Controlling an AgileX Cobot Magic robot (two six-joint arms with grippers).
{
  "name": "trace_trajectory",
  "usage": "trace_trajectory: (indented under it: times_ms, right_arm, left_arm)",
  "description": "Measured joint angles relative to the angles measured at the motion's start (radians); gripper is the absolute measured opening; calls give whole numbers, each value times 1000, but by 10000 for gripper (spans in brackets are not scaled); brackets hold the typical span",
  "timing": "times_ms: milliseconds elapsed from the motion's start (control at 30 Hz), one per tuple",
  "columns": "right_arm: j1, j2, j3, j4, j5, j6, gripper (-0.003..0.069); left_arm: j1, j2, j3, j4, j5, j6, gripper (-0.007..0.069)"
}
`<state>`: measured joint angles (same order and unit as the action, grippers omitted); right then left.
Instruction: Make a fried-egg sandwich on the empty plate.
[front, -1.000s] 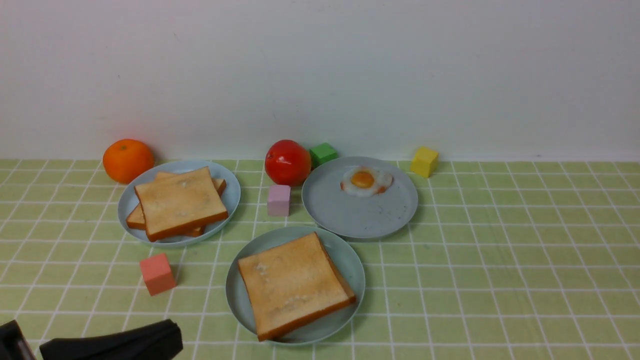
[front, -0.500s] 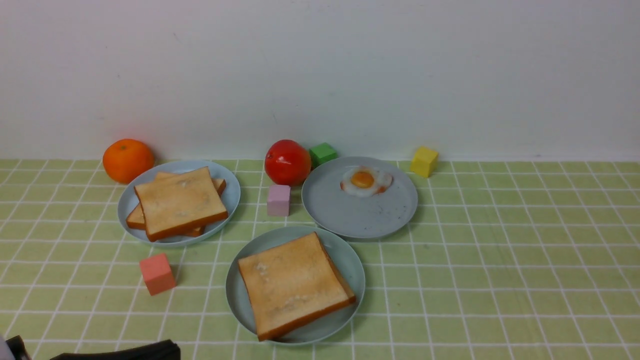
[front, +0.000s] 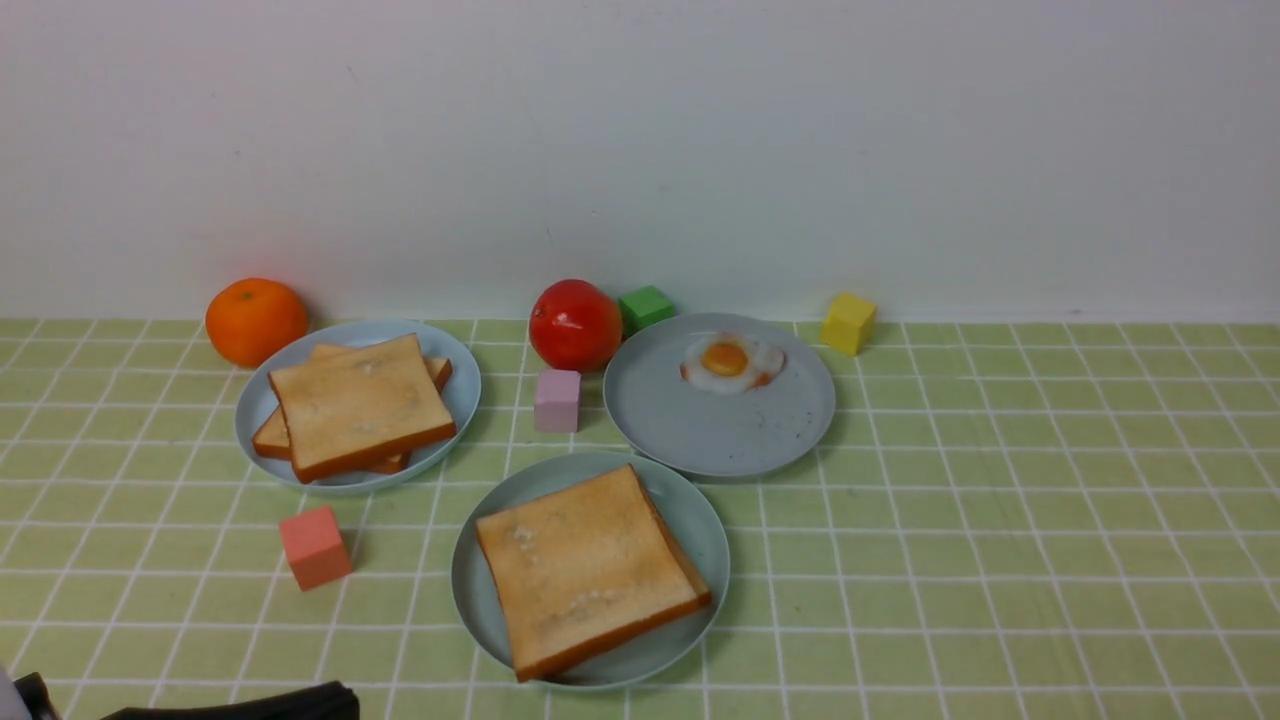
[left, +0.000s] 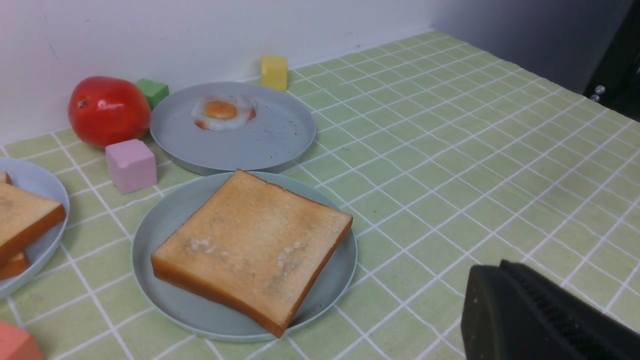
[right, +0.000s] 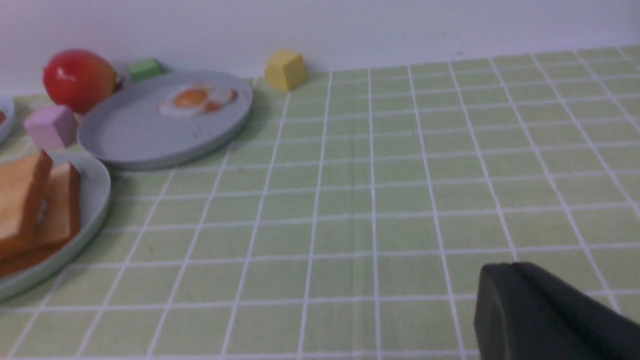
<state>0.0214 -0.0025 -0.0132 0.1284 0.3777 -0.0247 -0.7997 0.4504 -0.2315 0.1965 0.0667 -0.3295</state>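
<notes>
Low in the centre of the front view, the fried-egg sandwich (front: 590, 567) lies on the pale teal plate (front: 476, 560), with only its top toast slice clearly showing. The left gripper (front: 335, 695), fingers together, sits at the bottom-left edge. The right gripper (right: 487, 300), also closed and holding nothing, appears only in its wrist view.

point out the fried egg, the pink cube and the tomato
fried egg (front: 727, 359), front view, on its orange yolk
pink cube (front: 557, 400), front view, on its front face
tomato (front: 574, 325), front view, on its red middle
</notes>
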Motion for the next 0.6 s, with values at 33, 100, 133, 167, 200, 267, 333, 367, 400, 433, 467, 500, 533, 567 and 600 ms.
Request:
trace_trajectory:
  times_ms: [33,100,133,167,200,267,333,367,400,433,467,500,533,567,600]
  right_arm:
    - [0,-5,23,5,8,0,-4]
    - [0,-8,29,18,18,0,-3]
    - [0,-8,29,23,19,0,-3]
    - [0,-8,29,23,19,0,-3]
    - [0,-8,29,23,19,0,-3]
    - [0,-8,29,26,19,-1,-3]
    - [0,-8,29,26,19,-1,-2]
    - [0,-8,29,26,19,-1,-1]
    - [0,-8,29,26,19,-1,-1]
    - [0,-8,29,26,19,-1,0]
    - [0,-8,29,26,19,-1,1]
    - [0,-8,29,26,19,-1,1]
    - [0,-8,29,26,19,-1,2]
    - [0,-8,29,26,19,-1,3]
    - [0,-8,29,26,19,-1,3]
  left_arm:
    - [0,0,0,0,1,0,-13]
    - [0,0,1,0,1,0,-13]
    - [0,0,1,0,4,0,-13]
    - [0,0,1,0,4,0,-13]
    - [0,0,1,0,5,0,-13]
    - [0,1,4,0,6,0,-13]
    - [0,1,4,0,9,0,-13]
    - [0,1,4,0,9,0,-13]
    - [0,1,4,0,9,0,-13]
    - [0,1,4,0,12,0,-13]
    - [0,1,4,0,15,0,-11]
    - [0,1,4,0,16,0,-10]
    - [0,1,4,0,17,0,-9]
    - [0,1,4,0,17,0,-7]
    - [0,1,4,0,17,0,-6]
